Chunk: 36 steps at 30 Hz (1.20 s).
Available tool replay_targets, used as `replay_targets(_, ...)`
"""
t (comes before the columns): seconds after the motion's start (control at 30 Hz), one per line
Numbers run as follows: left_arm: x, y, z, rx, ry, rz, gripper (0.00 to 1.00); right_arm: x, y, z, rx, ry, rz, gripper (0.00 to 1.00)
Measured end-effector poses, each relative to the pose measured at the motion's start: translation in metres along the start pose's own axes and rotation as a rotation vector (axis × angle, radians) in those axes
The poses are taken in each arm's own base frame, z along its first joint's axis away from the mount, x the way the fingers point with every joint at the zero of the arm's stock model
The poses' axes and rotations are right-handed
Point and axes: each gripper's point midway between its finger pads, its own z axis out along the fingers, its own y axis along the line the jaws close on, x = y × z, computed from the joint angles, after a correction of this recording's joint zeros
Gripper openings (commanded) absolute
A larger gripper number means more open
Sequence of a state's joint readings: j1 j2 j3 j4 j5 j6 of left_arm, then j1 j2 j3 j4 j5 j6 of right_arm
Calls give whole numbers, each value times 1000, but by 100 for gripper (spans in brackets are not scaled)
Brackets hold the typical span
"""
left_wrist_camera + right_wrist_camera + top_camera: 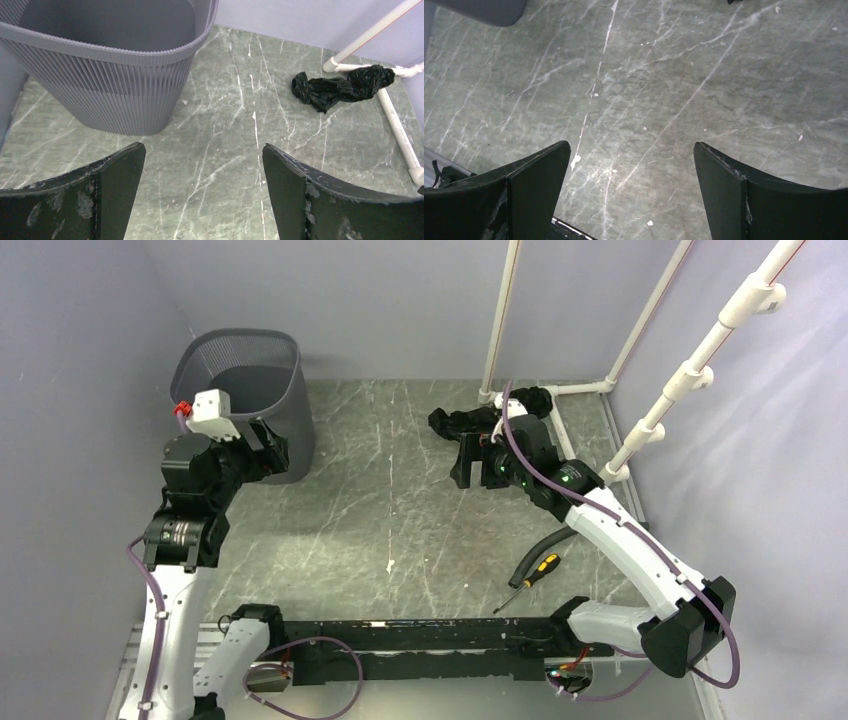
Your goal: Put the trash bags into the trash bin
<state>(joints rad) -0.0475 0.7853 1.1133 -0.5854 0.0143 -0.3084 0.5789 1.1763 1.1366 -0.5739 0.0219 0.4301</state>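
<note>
Okay, top view, working outward from the bases. At 5 o'clock on the marbled table [400, 500] lies a yellow-and-black screwdriver [536, 570], with a black hose [548, 543] just beyond it, curving under the right arm.

Left gripper [202, 155]: fingers spread wide, nothing between them, only tabletop underneath. It hangs at about 9 o'clock, just beside the near wall of the trash bin [240, 390] and pointing along the table toward the far right corner.

Right gripper [631, 150]: also spread wide and holding nothing, with bare tabletop between the fingers. It sits at about 1 o'clock, aimed left across the table.

The bin stands upright at 10 o'clock in the far left corner, close to the wall. It has ribbed grey sides and its mouth is open upward. From above and from the left wrist I see only its own grey inner wall and floor inside.

The trash bags [340, 87] are a crumpled glossy black wad flat on the table at 1 o'clock, well apart from the bin. They lie just beyond the right gripper, and I can't tell whether it touches them. The wad's far end lies against the base of the white pipe frame [580, 388] in the far right corner.
</note>
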Motion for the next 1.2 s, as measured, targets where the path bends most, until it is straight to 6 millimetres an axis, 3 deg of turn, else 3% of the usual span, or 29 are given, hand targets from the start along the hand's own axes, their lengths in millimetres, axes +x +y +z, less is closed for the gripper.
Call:
replay_targets(0.23, 21, 1, 20, -5, 90, -30, 93, 2, -21, 8, 119, -13, 35, 100)
replay_targets(0.37, 35, 6, 29, -48, 186, -66, 93, 14, -47, 21, 265, 30, 55, 100)
replay_targets(0.53, 33, 12, 36, -115, 282, -64, 93, 24, -63, 28, 335, 50, 60, 100)
replay_targets(0.73, 50, 29, 23, -211, 348, -62, 93, 30, -58, 3, 178, -131, 64, 100)
replay_targets(0.93, 44, 29, -7, -193, 246, -64, 93, 15, -52, -29, 45, -370, 48, 100)
replay_targets(1.07, 34, 16, -23, -106, 150, -76, 93, 9, -51, -32, 35, -397, -3, 100)
replay_targets(1.2, 26, -10, -12, 28, 165, -73, 93, 13, -54, -33, 47, -385, -44, 100)
